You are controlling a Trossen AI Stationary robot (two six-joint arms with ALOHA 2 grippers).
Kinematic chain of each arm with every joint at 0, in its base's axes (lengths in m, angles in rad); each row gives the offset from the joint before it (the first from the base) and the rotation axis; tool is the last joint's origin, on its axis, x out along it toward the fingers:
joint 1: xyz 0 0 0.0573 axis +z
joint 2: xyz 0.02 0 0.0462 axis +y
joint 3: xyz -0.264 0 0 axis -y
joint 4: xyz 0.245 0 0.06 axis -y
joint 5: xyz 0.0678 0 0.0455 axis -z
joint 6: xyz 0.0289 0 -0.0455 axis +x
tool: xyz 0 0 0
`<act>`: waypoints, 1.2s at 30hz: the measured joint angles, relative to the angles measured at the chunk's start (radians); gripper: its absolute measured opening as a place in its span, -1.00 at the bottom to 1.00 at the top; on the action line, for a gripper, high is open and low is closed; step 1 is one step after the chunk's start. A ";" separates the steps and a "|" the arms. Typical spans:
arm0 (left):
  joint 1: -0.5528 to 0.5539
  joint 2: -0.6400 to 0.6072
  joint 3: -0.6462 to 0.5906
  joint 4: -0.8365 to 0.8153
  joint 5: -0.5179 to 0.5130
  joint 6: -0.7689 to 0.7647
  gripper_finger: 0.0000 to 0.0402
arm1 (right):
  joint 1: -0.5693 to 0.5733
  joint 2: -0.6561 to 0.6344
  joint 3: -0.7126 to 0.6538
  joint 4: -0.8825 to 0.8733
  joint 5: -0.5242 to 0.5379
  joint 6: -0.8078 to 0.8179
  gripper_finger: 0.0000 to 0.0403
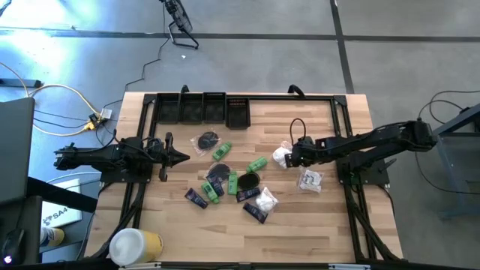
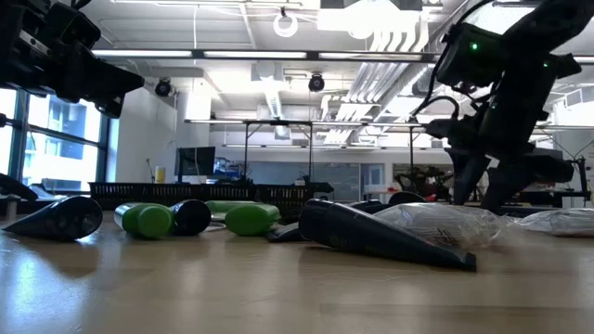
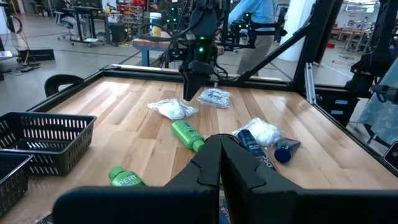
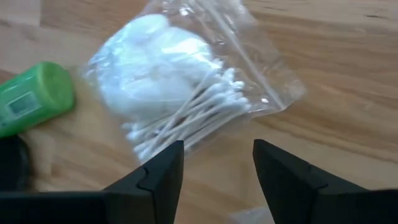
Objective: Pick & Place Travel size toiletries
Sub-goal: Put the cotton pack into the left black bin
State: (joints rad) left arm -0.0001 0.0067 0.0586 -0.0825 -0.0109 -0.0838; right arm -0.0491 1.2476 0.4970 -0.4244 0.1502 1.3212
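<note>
1. The right gripper (image 4: pixel 214 165) is partly open with nothing between its fingers, low over the tabletop (image 1: pixel 315 225) right of centre, pointing toward 9 o'clock in the high view.
2. Just ahead of it lies a clear packet (image 4: pixel 186 87) of cotton balls and swabs; in the high view that packet (image 1: pixel 281 156) sits at the fingertips, and I cannot tell if they touch.
3. A second packet (image 1: pixel 310 180) lies at about 5 o'clock from that gripper, close by.
4. A green bottle (image 4: pixel 31 99) lies just beyond the swab packet; from above it (image 1: pixel 258 163) is at 9 o'clock from the packet.
5. More toiletries are scattered across mid-tabletop: green bottles (image 1: pixel 220 152), a black disc (image 1: pixel 248 180), dark sachets (image 1: pixel 196 198) and a third packet (image 1: pixel 267 199).
6. The left gripper (image 3: pixel 221 163) is closed and empty, hanging at the tabletop's 9 o'clock side, well apart from the items.
7. Black baskets (image 1: pixel 202 107) line the 12 o'clock edge; a white-and-yellow cylinder (image 1: pixel 135 246) lies at the 7 o'clock corner.
</note>
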 joint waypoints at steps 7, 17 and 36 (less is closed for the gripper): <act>0.000 0.000 0.000 -0.001 0.000 0.000 -0.99 | -0.006 0.000 -0.047 0.174 0.008 0.021 -0.09; 0.000 0.000 0.000 -0.008 0.000 0.000 -0.99 | -0.006 -0.001 -0.108 0.255 0.005 0.122 -0.09; 0.000 0.000 0.001 -0.021 0.000 0.000 -0.99 | -0.049 0.003 -0.127 0.295 0.161 0.157 -0.09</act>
State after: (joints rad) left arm 0.0000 0.0069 0.0597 -0.1034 -0.0109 -0.0837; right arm -0.0986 1.2503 0.3702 -0.1298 0.3108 1.4780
